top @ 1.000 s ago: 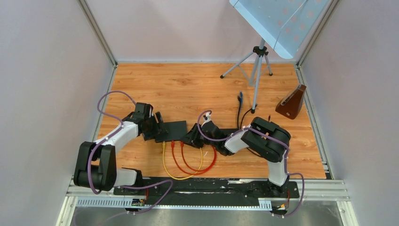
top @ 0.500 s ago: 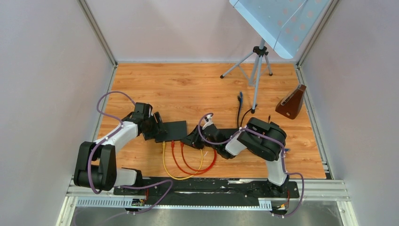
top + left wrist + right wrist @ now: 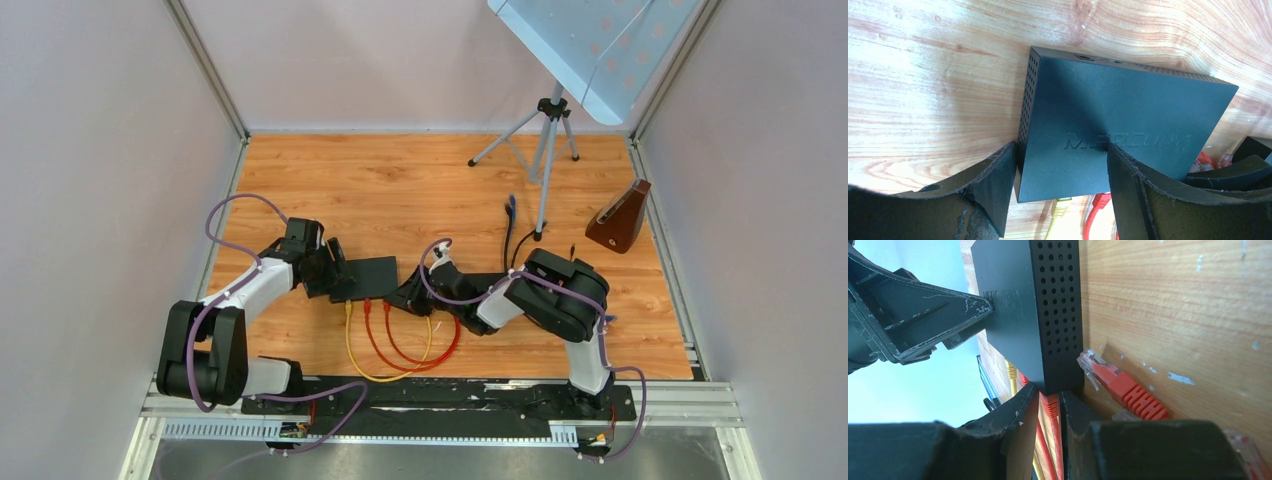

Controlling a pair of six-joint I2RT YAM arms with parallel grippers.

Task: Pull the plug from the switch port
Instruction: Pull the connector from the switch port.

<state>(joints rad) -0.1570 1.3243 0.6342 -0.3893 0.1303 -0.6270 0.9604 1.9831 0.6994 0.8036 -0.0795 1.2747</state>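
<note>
The black switch [image 3: 367,275] lies flat on the wood floor and also shows in the left wrist view [image 3: 1128,115]. A yellow plug [image 3: 1062,206] and a red plug [image 3: 1100,200] sit in its front ports. My left gripper [image 3: 335,272] is shut on the switch's left end, one finger [image 3: 993,185] at the side wall and the other finger [image 3: 1135,185] on the top face. My right gripper [image 3: 406,297] is at the front right corner, still part open around a red plug [image 3: 1050,404] still seated in its port. Another red plug [image 3: 1120,386] lies loose on the wood beside it.
Yellow and red cables [image 3: 400,350] loop toward the near edge. A tripod [image 3: 545,150] stands at the back right under a tilted light panel [image 3: 590,50]. A brown wedge [image 3: 620,215] sits at the far right. A blue cable [image 3: 510,225] lies behind my right arm.
My right arm's elbow has shifted slightly left. Both grippers stay at the switch, and the switch and cables have not moved.
</note>
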